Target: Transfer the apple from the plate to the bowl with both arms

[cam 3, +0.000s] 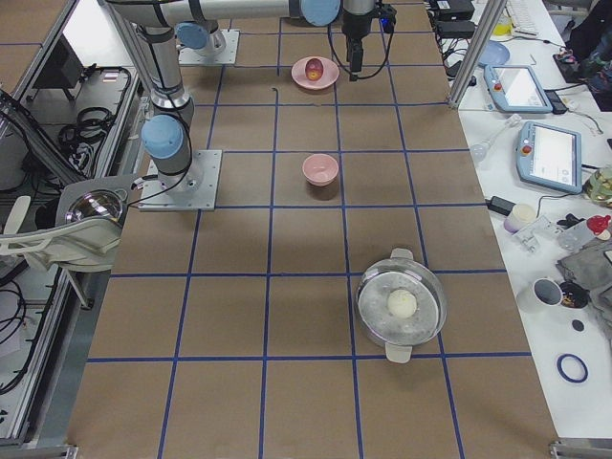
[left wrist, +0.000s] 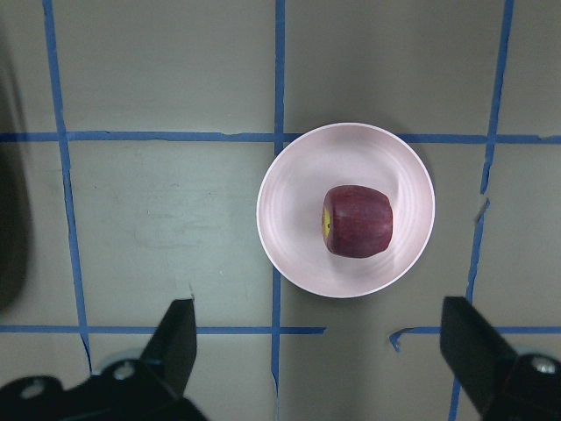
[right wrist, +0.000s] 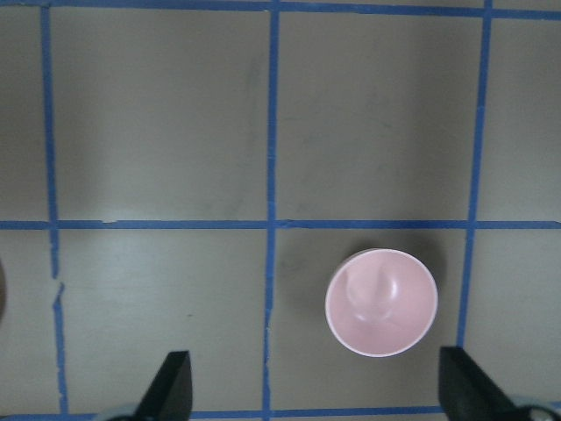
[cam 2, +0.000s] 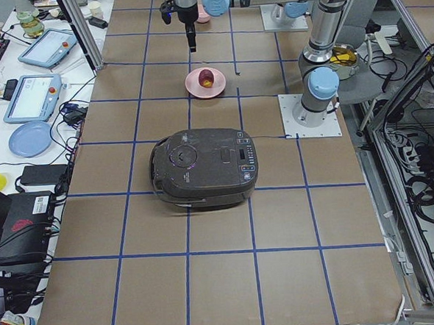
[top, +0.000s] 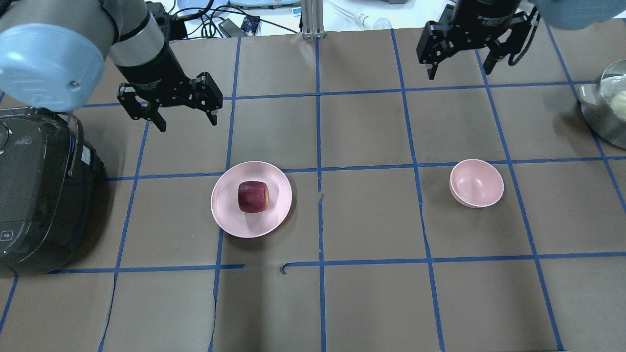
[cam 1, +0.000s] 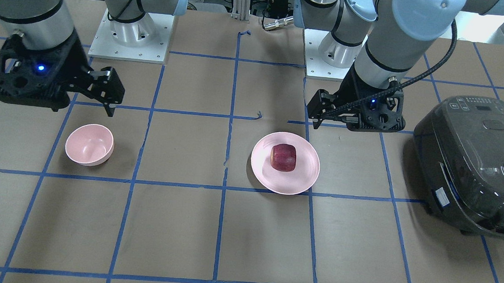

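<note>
The dark red apple (cam 1: 283,157) lies on the pale pink plate (cam 1: 298,180), also seen in the overhead view as apple (top: 253,196) on plate (top: 230,215). The empty pink bowl (cam 1: 89,144) (top: 476,183) stands apart on the robot's right side. My left gripper (top: 187,124) (cam 1: 314,119) is open and empty, raised above the table just beyond the plate. In its wrist view the apple (left wrist: 357,220) lies ahead of the spread fingers (left wrist: 175,342). My right gripper (top: 459,71) (cam 1: 110,105) is open and empty, raised beyond the bowl (right wrist: 381,303).
A dark rice cooker (top: 34,190) (cam 1: 476,166) sits at the table's left end, close to the left arm. A metal pot (top: 609,110) with a pale ball in it sits at the right end. The arm bases (cam 1: 131,31) stand on the robot's side.
</note>
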{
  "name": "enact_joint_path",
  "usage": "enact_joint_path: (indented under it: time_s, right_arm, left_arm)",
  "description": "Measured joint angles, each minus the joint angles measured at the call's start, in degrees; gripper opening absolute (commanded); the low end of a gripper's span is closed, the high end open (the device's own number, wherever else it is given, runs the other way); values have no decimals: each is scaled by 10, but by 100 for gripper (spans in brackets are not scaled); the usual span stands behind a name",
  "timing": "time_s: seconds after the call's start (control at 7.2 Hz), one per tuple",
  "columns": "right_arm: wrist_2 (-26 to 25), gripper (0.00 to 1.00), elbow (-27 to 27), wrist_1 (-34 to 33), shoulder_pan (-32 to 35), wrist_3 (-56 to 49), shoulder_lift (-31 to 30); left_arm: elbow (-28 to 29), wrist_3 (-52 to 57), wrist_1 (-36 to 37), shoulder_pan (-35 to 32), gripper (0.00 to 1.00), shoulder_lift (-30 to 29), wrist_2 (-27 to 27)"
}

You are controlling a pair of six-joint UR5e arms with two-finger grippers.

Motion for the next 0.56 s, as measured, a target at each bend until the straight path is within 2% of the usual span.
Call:
enact_joint_path:
  time_s: [0.28,0.56]
  right_arm:
    - [5,100,48,-20,-101,-112,1]
    - [8,100,139,-110,-147,-181,4]
  left_arm:
    - [-85,-16,125,-34,100,-18,3]
    - [-185,-30,244,-45,100,-36,2]
